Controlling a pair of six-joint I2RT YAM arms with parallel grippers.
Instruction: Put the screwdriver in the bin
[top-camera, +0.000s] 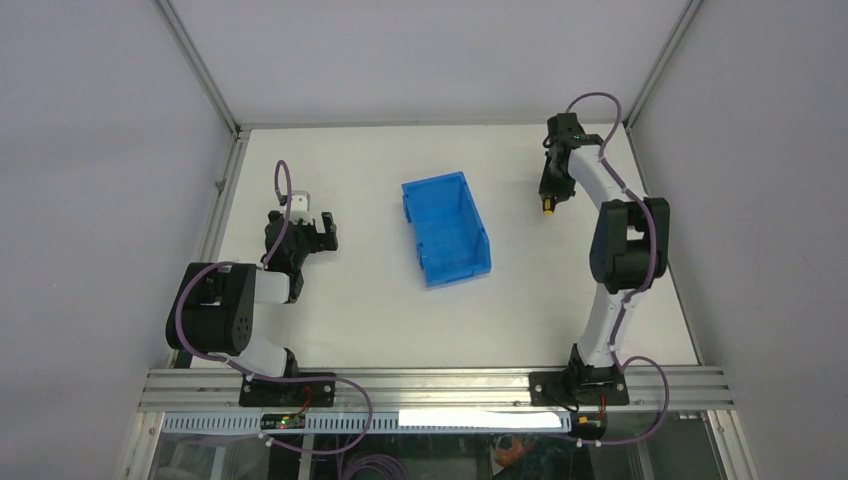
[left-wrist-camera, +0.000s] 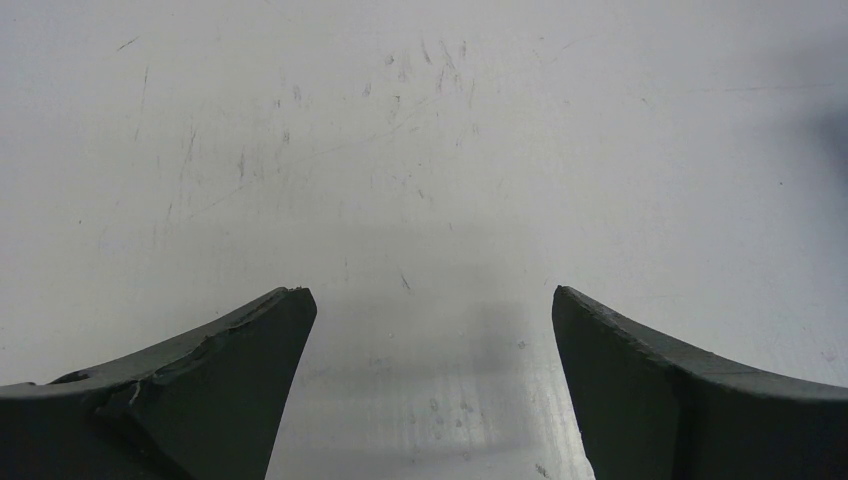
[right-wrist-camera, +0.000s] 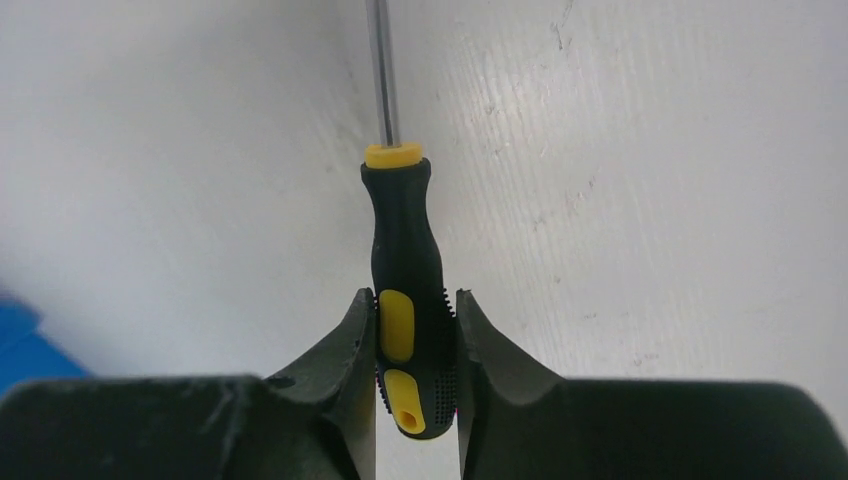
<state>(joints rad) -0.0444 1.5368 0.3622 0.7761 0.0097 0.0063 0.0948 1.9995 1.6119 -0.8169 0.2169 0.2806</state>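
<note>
Right gripper (right-wrist-camera: 416, 310) clamped on screwdriver (right-wrist-camera: 404, 240) handle, shaft running straight out from jaws, bin (top-camera: 458, 268) off to its left; left gripper (left-wrist-camera: 432, 300) spread wide, empty.

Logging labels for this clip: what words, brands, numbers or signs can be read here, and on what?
None can be read. The screwdriver handle shows no print; the bin bears no visible label; the small board on the near rail is too small to tell.
</note>
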